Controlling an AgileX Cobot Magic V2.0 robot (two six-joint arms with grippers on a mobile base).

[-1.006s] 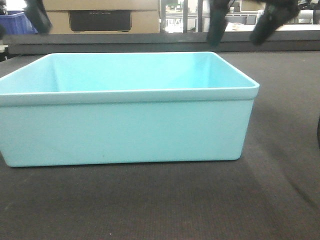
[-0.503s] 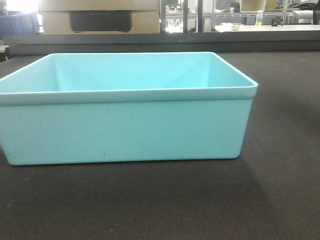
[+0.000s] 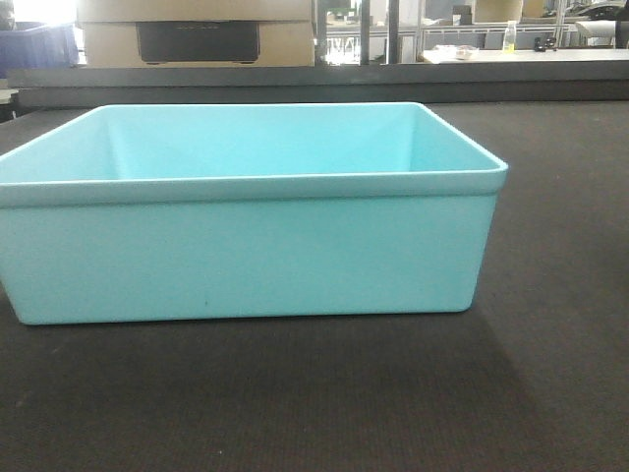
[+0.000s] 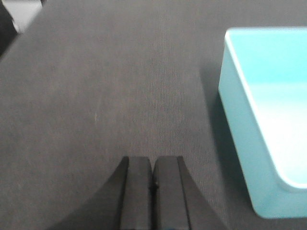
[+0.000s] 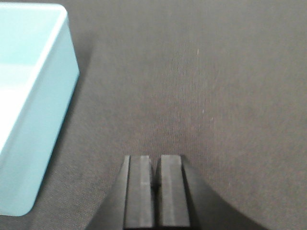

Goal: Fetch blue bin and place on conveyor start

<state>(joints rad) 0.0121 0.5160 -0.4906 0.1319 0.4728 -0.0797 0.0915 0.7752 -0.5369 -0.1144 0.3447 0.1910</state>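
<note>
The blue bin [image 3: 246, 251] is a pale turquoise tub standing upright and empty on the dark textured conveyor belt [image 3: 393, 393]. My left gripper [image 4: 153, 165] hangs above the belt to the left of the bin [image 4: 268, 115], jaws pressed together with nothing between them. On the other side, my right gripper [image 5: 157, 163] hovers over the belt to the right of the bin [image 5: 29, 105], also shut and empty. Neither gripper touches the bin. No gripper shows in the front view.
Beyond the belt's far edge stand a tan cardboard box with a dark cutout [image 3: 197, 34], a dark blue bin [image 3: 39, 44] at far left, and benches with a bottle [image 3: 508, 36] at right.
Earlier, dark arm parts hung across the top of the front view; they have since left that view. The bin has stayed in place.
</note>
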